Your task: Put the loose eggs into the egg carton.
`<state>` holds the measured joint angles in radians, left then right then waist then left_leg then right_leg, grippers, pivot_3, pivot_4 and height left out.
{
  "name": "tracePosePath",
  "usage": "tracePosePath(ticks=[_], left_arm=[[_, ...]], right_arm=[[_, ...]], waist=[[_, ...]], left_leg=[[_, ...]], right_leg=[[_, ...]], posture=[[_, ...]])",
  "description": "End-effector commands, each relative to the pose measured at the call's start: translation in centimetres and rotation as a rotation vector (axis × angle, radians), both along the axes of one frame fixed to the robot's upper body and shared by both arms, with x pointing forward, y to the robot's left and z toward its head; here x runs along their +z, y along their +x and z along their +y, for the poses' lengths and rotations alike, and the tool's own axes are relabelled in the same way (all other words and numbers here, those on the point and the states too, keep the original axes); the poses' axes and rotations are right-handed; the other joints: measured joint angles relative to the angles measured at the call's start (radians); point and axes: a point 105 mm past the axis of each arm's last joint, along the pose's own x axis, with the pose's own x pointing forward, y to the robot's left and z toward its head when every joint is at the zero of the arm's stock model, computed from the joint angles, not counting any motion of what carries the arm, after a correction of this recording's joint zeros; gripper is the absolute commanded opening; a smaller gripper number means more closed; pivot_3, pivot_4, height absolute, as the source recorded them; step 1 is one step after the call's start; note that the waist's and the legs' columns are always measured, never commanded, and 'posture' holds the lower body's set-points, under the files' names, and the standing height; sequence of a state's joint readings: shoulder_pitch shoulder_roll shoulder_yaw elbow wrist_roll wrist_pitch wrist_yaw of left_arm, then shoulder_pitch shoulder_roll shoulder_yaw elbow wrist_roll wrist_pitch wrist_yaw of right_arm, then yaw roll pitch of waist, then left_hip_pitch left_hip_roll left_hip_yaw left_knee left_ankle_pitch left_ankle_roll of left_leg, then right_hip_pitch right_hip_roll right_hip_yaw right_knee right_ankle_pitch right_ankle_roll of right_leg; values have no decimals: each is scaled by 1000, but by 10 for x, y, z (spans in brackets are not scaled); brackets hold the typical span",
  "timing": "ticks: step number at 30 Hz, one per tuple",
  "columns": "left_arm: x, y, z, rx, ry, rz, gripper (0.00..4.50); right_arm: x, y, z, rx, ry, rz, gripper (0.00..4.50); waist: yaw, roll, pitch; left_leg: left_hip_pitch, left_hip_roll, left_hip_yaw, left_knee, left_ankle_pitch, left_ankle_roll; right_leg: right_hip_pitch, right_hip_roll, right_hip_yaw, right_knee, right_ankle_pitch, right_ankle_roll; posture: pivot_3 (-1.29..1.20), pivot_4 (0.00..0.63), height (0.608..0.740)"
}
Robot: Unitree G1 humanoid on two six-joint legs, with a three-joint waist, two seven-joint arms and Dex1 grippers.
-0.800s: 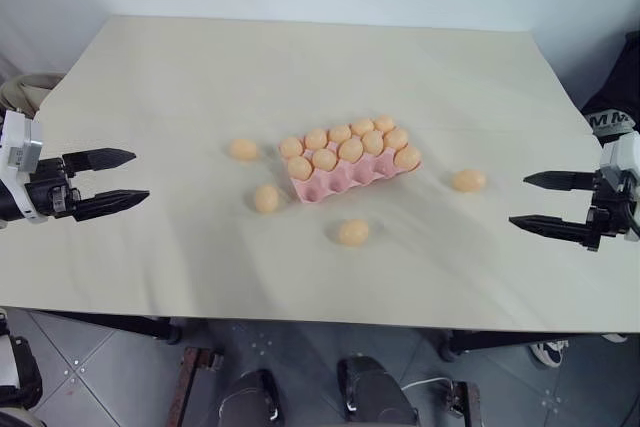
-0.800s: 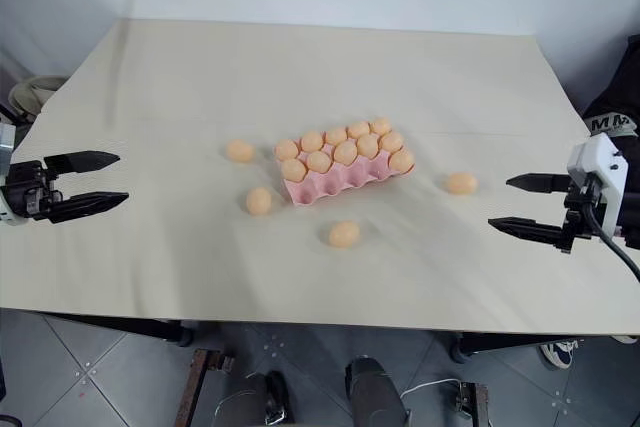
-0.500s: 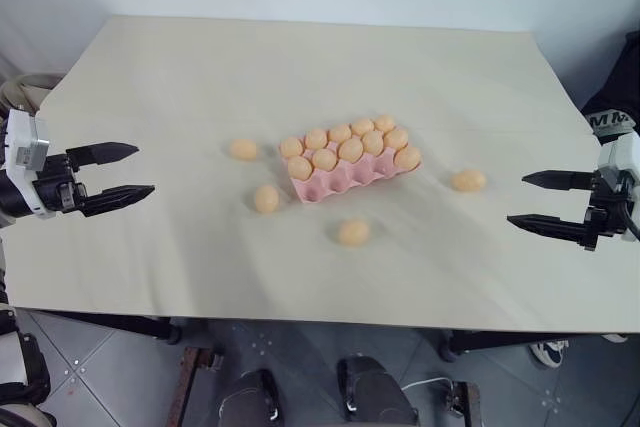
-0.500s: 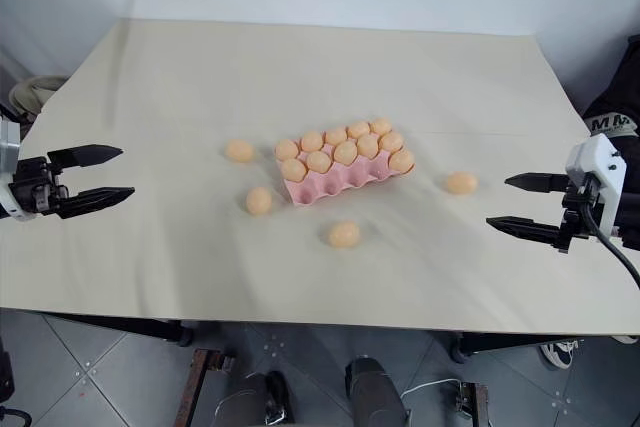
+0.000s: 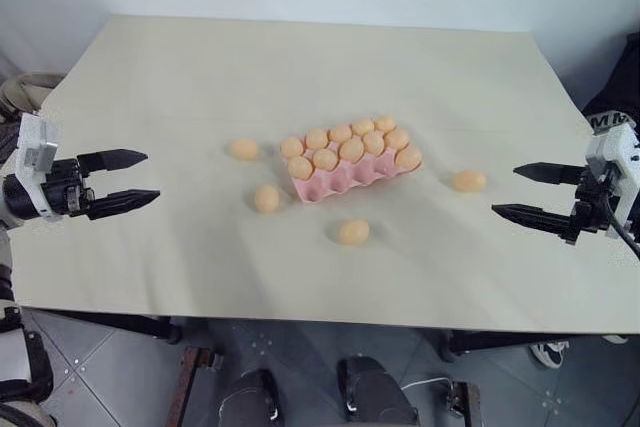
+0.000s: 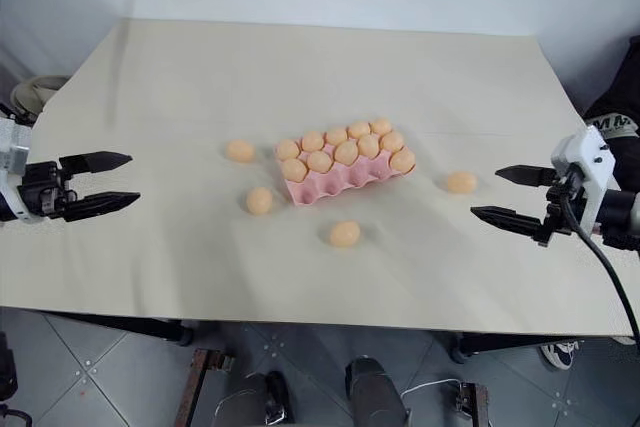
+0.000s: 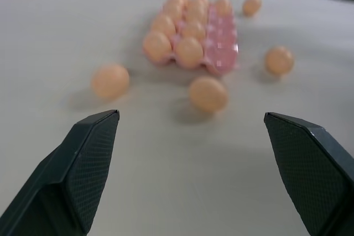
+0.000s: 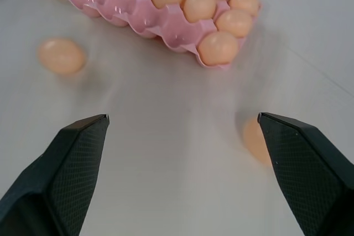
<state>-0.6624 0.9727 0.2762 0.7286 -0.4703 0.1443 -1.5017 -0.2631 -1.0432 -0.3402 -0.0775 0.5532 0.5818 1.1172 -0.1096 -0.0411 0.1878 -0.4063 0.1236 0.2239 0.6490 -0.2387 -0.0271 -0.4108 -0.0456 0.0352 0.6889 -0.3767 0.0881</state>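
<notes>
Both arms have crept inward since the earlier frame — the right gripper has slid toward the middle of the table and now sits nearer the egg on that side, while the left gripper has edged a little further in over the table's left edge. Nothing on the table has shifted.

Each gripper's jaws are spread wide and hold nothing; both hang above the table surface, well apart from the eggs.

The egg carton lies near the centre of the table, set at a slant, with its far rows filled by eggs and the row of cups nearest the robot empty except for an egg at its right end. Four loose eggs lie on the table around it:
- one just left of the carton's far left corner
- one near its front left corner
- one in front of it — closest to the robot
- one off to the right, between the carton and the right gripper

None of the four touches the carton.
</notes>
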Motion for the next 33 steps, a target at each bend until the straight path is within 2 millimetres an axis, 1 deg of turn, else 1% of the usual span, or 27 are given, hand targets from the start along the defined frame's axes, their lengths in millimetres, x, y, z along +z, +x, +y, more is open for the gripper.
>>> tracePosePath(ticks=[1,3,6,12,15,20,25,29,33], left_arm=[[11,-10,-2,-102,-24,-49,4475],[10,-11,-4,-119,-16,-62,4475],[9,-12,-7,-139,-9,-61,4475],[5,-15,-12,-179,-7,-49,4475],[1,-16,-13,-190,-5,-38,4475],[-2,-16,-17,-209,-22,-37,4475],[-3,-18,-20,-224,-32,-29,4475],[-2,-21,-20,-231,-35,-27,4475],[-1,-24,-20,-234,-37,-27,4475]], right_arm=[[17,-5,13,-12,46,-58,4500],[22,-8,32,0,76,-82,4500],[20,-10,61,-2,129,-55,4500],[-12,-14,109,-30,74,64,4500],[-25,-13,122,-69,71,125,4500],[-39,-13,142,-62,103,167,4500],[-49,-10,155,-35,140,167,4500],[-58,-1,165,-26,158,156,4500],[-64,2,178,4,148,152,4500]], waist=[[-1,0,0],[-2,0,0],[-1,0,0],[0,-3,-2],[0,-3,-2],[2,-3,-2],[3,-4,-2],[0,-4,-2],[0,-4,-3]], left_leg=[[0,0,0,0,0,0],[0,0,0,0,0,0],[0,1,0,0,0,-1],[-1,1,-1,-1,0,0],[-2,0,-1,-1,0,0],[-3,1,-1,-1,0,0],[-4,0,-1,-1,0,0],[-4,0,-1,-1,0,0],[-4,0,-1,-1,0,0]], right_leg=[[0,0,0,0,0,0],[0,0,0,0,0,0],[0,1,0,1,0,0],[0,-1,0,-1,0,-1],[-1,-1,0,-1,0,-1],[-2,1,-1,-1,0,-1],[-3,1,-2,-1,0,-1],[-3,1,-2,-1,-1,-1],[-3,1,-2,-1,0,-1]], posture=[[0,150,740],[0,150,740],[0,150,740],[0,150,740],[0,150,740],[0,150,740],[0,150,740],[0,150,740],[0,150,740]])
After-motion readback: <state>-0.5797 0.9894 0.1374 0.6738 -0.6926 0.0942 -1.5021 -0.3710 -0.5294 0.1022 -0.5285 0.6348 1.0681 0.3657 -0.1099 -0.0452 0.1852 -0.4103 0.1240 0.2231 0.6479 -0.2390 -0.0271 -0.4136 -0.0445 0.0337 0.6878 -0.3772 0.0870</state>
